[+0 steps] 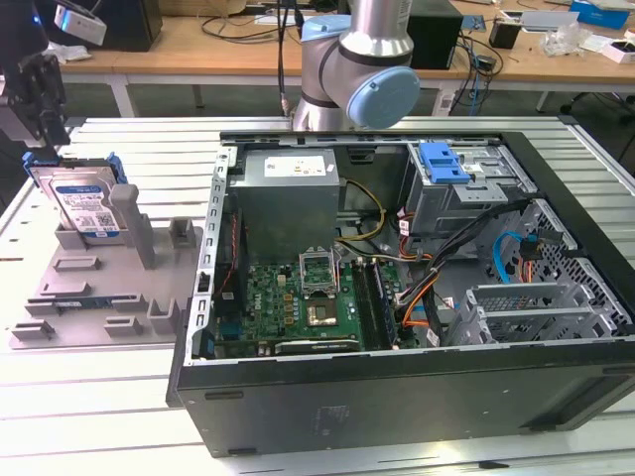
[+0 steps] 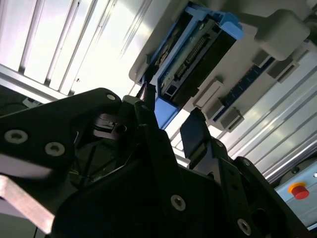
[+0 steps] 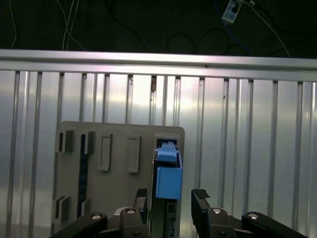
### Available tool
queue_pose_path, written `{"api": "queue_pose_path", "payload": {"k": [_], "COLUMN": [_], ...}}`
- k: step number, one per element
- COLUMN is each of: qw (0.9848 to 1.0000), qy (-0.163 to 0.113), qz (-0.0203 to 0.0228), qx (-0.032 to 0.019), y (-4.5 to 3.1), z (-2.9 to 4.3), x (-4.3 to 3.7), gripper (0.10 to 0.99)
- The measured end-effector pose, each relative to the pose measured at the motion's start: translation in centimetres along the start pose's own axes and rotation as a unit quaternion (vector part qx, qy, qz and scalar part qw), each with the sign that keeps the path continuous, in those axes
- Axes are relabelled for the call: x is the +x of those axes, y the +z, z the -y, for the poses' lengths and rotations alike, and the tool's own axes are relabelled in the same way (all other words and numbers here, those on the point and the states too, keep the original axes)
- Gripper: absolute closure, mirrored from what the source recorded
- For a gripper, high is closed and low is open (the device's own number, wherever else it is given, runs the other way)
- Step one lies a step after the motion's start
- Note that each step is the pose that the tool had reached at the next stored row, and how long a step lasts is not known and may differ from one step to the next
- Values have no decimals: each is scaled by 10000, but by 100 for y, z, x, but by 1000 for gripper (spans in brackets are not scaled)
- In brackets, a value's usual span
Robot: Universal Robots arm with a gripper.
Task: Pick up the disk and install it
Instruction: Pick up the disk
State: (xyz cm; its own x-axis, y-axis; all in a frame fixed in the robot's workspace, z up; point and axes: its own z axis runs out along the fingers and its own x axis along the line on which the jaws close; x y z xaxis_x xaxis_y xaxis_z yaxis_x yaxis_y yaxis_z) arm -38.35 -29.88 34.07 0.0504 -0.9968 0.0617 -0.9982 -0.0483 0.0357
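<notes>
The black two-finger gripper hangs above the flat silver disk with blue plastic rails. The disk stands on edge in a grey plastic holder beside the open black computer case. In both wrist views the fingers are spread apart, one on each side of the disk's upper edge, and grip nothing.

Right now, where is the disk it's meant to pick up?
The disk stands on edge in the grey holder at the exterior view's left, beside the open computer case, with the gripper hovering just above it.
</notes>
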Motion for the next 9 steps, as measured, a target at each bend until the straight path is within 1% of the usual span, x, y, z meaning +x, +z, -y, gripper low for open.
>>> {"api": "queue_pose_path", "payload": {"k": [9], "qw": [10000], "qy": [0], "qz": [0], "qx": [0], "y": [66], "z": [-47], "x": [-6], "gripper": [604]}}
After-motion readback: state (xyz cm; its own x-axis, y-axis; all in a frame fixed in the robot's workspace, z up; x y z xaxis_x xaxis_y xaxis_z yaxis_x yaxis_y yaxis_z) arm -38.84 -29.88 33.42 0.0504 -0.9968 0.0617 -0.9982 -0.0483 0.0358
